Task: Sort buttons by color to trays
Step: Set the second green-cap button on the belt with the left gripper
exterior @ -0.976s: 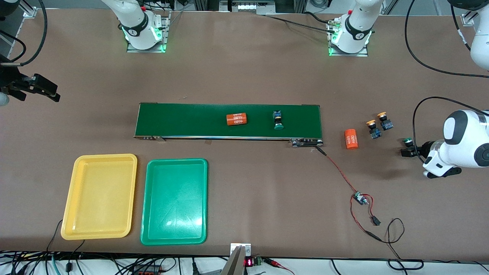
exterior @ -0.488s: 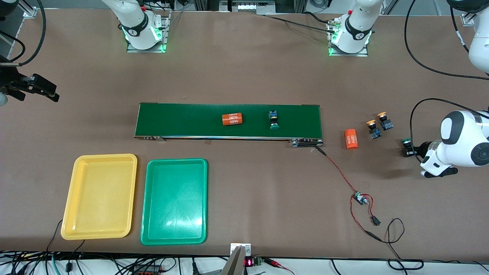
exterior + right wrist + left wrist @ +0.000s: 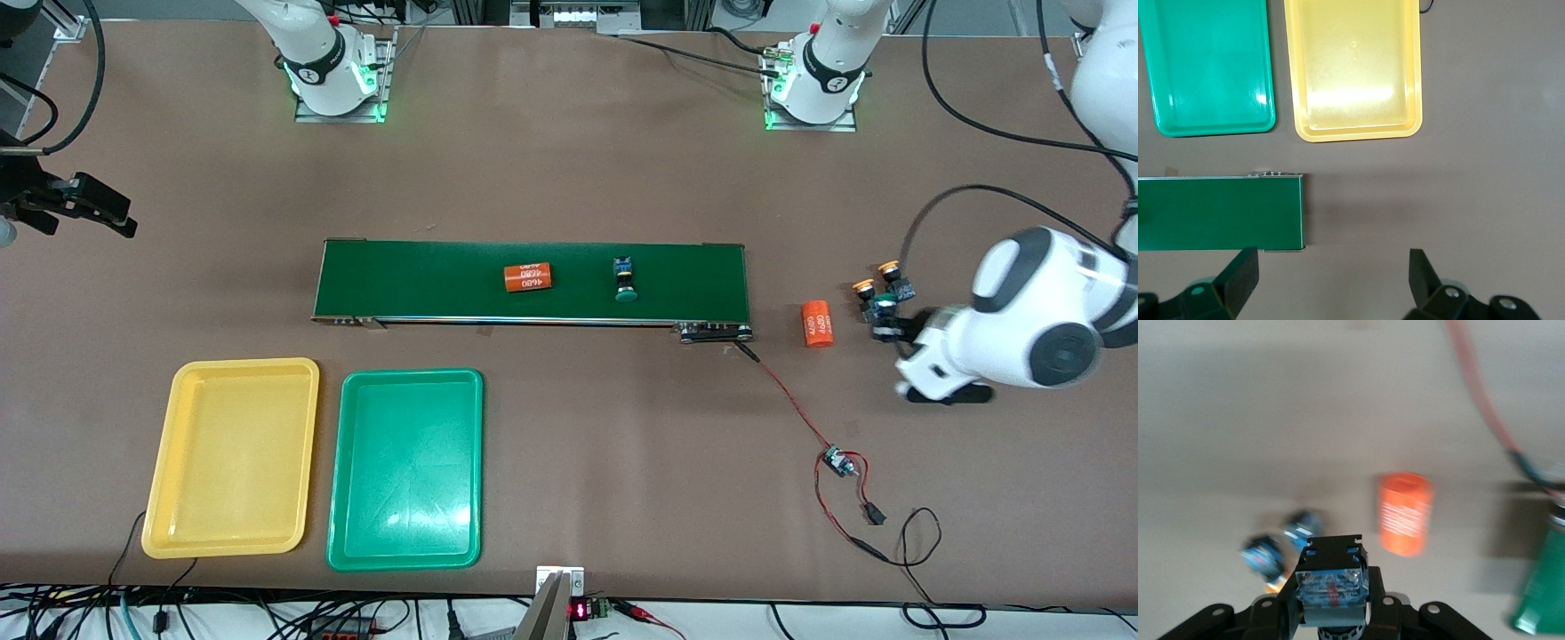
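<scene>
The left claw [image 3: 1331, 613] is clamped on a push-button switch with a black-and-blue body [image 3: 1331, 577]; in its wrist view the switch sits upright between the fingers, and its cap colour cannot be told there. This claw is in the air over the bare bench [image 3: 569, 178] at the left arm's end, just beside the two yellow-capped buttons [image 3: 864, 289] [image 3: 889, 268], which lie close together on the bench. An orange cylinder [image 3: 818, 323] lies between those two and the end of the dark-green conveyor belt [image 3: 427, 280]. On the belt rest a second orange cylinder [image 3: 528, 277] and a green-capped button [image 3: 626, 281], the button lying on its side with its cap toward the front camera. Nearer to that camera than the belt, toward the right arm's end, sit the yellow tray [image 3: 178, 462] and the green tray [image 3: 356, 480] side by side; neither has a button in it. The right claw [image 3: 1331, 277] waits with its fingers [image 3: 1238, 273] wide apart, holding nothing, up over the bench near the belt's end on the right arm's side. A small circuit board [image 3: 836, 462] with red and black wires lies on the bench nearer to the front camera than the loose cylinder.
</scene>
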Robot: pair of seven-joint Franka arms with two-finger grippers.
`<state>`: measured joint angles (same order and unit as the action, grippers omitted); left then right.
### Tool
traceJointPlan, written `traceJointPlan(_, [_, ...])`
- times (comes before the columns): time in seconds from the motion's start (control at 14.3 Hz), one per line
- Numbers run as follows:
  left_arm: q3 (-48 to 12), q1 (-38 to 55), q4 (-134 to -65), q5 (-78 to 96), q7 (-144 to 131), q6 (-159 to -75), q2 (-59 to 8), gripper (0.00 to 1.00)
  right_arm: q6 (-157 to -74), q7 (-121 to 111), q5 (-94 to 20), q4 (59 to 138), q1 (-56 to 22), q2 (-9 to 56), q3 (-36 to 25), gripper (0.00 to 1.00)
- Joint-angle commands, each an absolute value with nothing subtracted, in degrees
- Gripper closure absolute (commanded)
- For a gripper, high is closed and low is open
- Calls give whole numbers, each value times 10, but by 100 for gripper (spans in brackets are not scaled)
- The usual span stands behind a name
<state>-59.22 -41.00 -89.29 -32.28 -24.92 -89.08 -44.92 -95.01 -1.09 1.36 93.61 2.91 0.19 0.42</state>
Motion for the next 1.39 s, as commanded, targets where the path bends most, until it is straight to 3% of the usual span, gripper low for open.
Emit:
traceJointPlan(0.0, [-598,-329,-900,-275,-298,-882,-451,90,-942,-18,6,932,34,-1,4,0])
traceJointPlan(0.28, [-595,-228,-913,-249,-347,-941,-475,90,-943,-18,6,932,34,-1,3,0])
traceJointPlan(0.56, [-571,-212,-972,-250,-378,-1039,-476,87,-945,-18,8,933,35,7,3,0])
traceJointPlan(0.63, [-570,-210,-971,-250,-379,-1039,-476,76,-946,-17,8,933,35,10,3,0])
traceJointPlan(0.7, [-570,-210,-970,-250,-378,-1038,-475,22,-943,-17,10,933,35,10,3,0])
traceJointPlan(0.77, [-570,-210,-969,-250,-378,-1036,-474,0,-941,-18,11,933,35,10,2,0])
traceJointPlan(1.05, [-577,-215,-958,-250,-380,-1025,-465,0,-940,-18,13,933,38,10,-1,0])
traceJointPlan(1.32, [-575,-219,-866,-258,-371,-874,-448,0,-941,-8,9,937,27,18,6,0])
